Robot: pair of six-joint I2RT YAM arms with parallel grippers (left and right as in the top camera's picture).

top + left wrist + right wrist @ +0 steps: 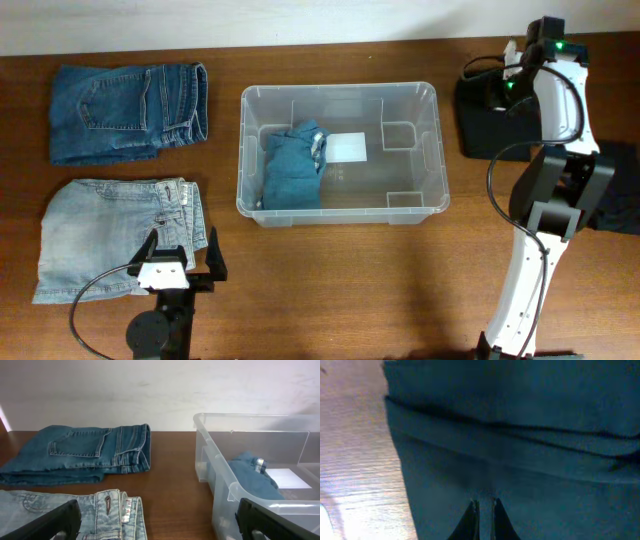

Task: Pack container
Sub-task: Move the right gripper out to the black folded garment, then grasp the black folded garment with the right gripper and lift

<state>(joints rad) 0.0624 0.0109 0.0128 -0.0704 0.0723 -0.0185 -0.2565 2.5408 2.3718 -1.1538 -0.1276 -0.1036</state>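
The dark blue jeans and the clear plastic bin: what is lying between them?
Nothing: the overhead view shows only bare wooden table between the dark blue jeans and the bin; the left wrist view agrees.

Brown wood grain seen on surface [350, 290]. Container [340, 88] clear, label [347, 147] white. Jeans inside [292, 168] mid-blue. Far-left jeans [125, 110] dark blue. Near-left jeans [110, 235] pale, faded blue. Far-right garment [490, 125] black.

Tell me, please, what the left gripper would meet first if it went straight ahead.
Probably nothing near: the left gripper points along bare table between the dark jeans and the container, toward the wall. Depth is unclear; the light jeans lie just left.
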